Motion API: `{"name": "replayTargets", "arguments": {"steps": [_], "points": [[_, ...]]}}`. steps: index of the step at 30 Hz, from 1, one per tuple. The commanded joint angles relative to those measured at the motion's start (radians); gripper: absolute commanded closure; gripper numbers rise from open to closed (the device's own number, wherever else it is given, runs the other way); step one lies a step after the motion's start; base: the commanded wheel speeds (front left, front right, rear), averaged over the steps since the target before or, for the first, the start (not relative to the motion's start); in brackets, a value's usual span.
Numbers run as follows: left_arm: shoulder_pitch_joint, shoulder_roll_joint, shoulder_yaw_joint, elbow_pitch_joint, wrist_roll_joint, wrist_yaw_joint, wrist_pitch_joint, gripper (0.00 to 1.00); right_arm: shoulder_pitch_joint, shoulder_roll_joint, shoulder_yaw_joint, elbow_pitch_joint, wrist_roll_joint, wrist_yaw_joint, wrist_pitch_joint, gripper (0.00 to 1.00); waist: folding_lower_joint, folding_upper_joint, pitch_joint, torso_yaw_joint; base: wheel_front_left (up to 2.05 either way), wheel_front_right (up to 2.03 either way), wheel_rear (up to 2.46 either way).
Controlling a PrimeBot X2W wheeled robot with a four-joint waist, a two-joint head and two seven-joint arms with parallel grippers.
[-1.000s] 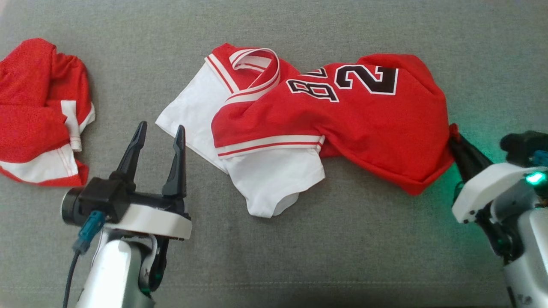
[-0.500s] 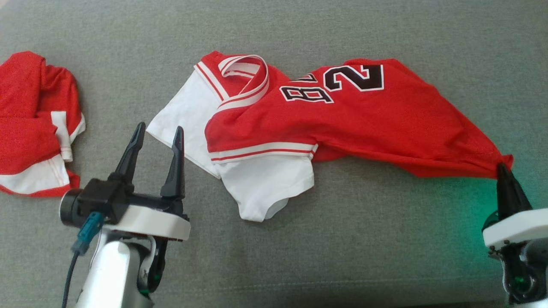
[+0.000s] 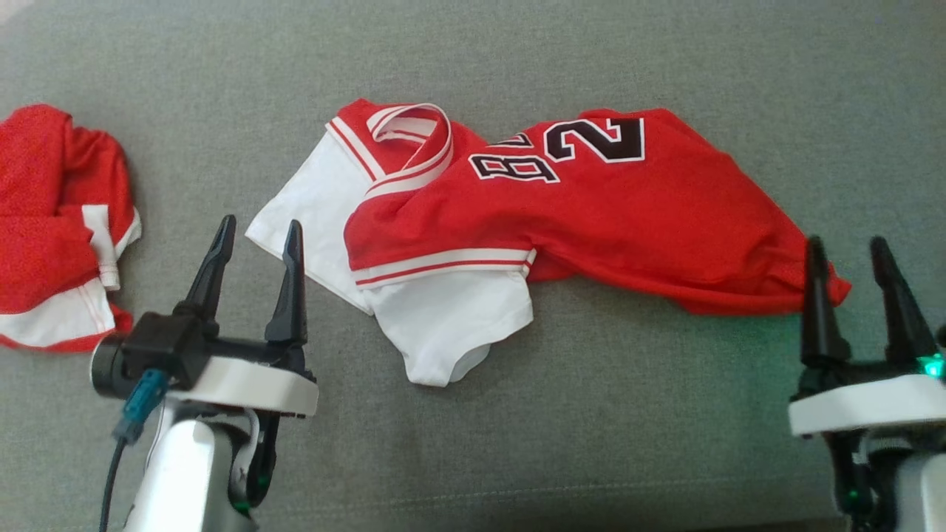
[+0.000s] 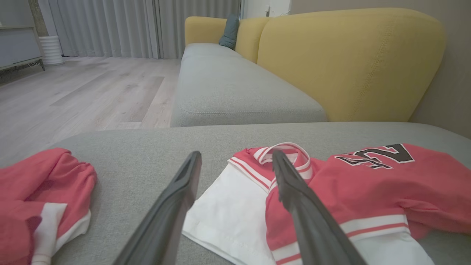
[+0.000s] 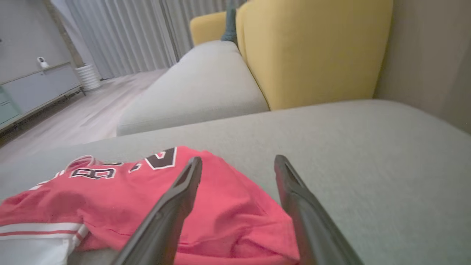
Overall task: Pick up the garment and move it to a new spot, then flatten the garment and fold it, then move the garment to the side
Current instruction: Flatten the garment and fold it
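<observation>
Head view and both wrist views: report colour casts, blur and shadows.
Head view: a green glow tints the grey cushion beside the right gripper, and the jersey casts only soft shadows. Left wrist view: the left gripper looks soft near the lens, and the jersey reads pinker. Right wrist view: dimmer overall, with a hazy background.

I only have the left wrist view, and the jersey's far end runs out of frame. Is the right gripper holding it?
Observer: No. The right gripper stands open. In the head view, the hem corner of the jersey lies on the cushion and shows between the gripper's fingers.
Operator: Is that end flat?
Observer: No. The red body narrows towards that corner and is rumpled along its lower edge.
</observation>
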Motion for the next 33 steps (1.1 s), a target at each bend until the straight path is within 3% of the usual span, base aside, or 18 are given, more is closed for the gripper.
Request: {"name": "replayTargets", "arguments": {"steps": [1, 9, 24, 29, 33], "points": [[-0.001, 0.014, 0.034, -0.033, 0.006, 0.005, -0.012, 0.00, -0.027, -0.012, 0.025, -0.039, -0.008, -0.001, -0.010, 0.00, 0.0000, 0.0000, -0.005, 0.001, 0.00, 0.00, 0.00], [0.021, 0.015, 0.027, -0.032, 0.006, 0.011, -0.012, 0.00, -0.047, -0.019, 0.120, -0.070, -0.070, -0.001, -0.019, 0.00, 0.0000, 0.0000, -0.040, 0.015, 0.00, 0.00, 0.00], [0.029, 0.016, 0.011, -0.032, 0.002, 0.021, -0.012, 0.00, -0.048, -0.015, 0.129, -0.035, -0.051, -0.001, -0.021, 0.00, 0.0000, 0.0000, -0.048, 0.027, 0.00, 0.00, 0.00], [0.034, 0.010, -0.054, -0.032, -0.013, -0.029, 0.043, 0.00, -0.044, -0.014, 0.126, -0.032, -0.050, -0.001, -0.015, 0.00, 0.0000, 0.0000, -0.042, 0.029, 0.00, 0.00, 0.00], [0.051, -0.010, -0.159, 0.028, -0.069, -0.069, 0.173, 0.00, -0.045, -0.012, 0.131, -0.032, -0.044, -0.001, -0.011, 0.00, 0.0000, 0.0000, -0.027, 0.023, 0.00, 0.00, 0.00]]}}
